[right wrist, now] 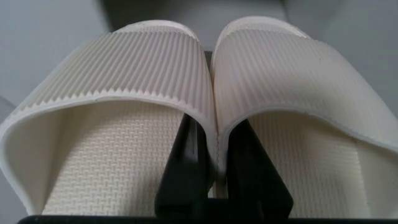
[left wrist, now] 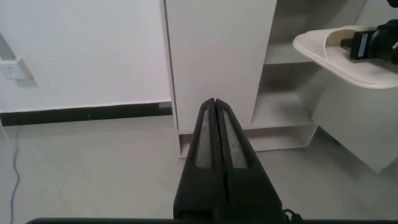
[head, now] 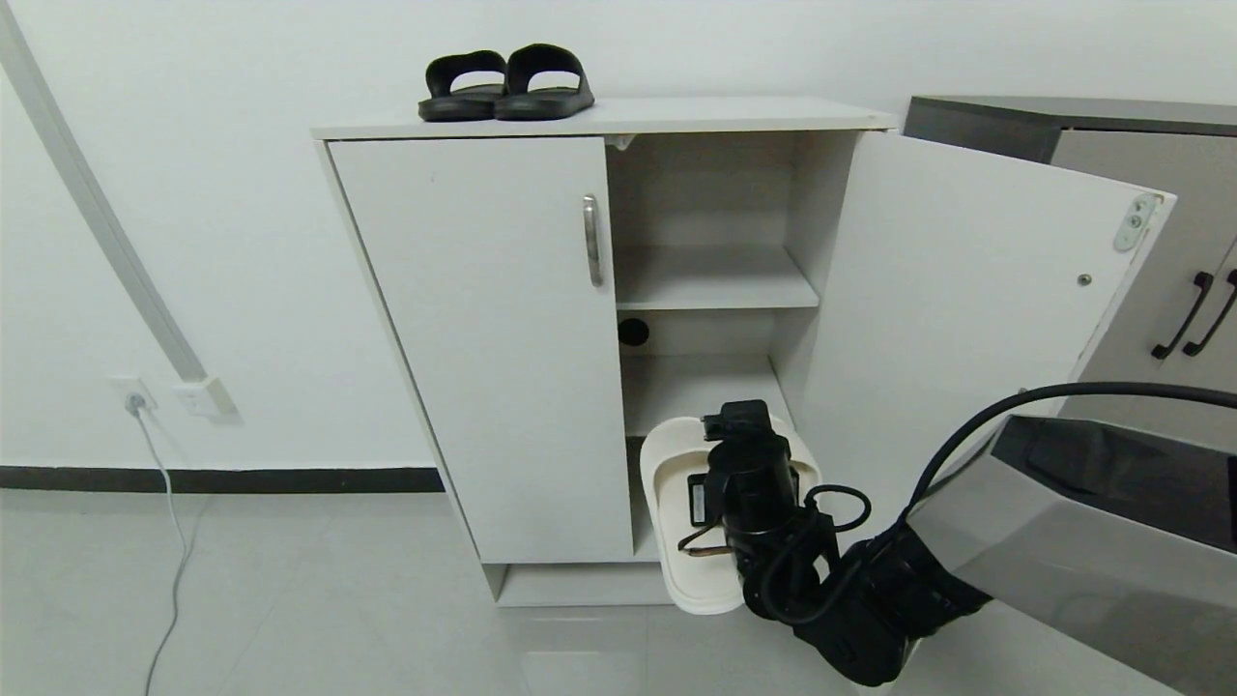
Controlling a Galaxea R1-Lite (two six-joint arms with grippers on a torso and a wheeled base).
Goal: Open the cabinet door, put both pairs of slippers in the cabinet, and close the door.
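Close in front of the robot, the right tool (right wrist: 214, 155) is clamped on the touching inner walls of a pair of cream-white ribbed rubber slippers (head: 667, 483). It holds them side by side in the air, low before the open half of the tall white wooden cabinet (head: 483, 338). Off to the left, the left tool (left wrist: 214, 109) hangs above the grey tiled floor (head: 290, 599), its jaws pressed together on nothing, pointing at the cabinet's foot. The cabinet's right door (head: 947, 309) stands swung wide, while the left door (head: 503, 406), with its metal bar handle (head: 591, 240), is closed. Farthest back, a pair of black rubber slippers (head: 505, 85) sits on the cabinet's top by the wall.
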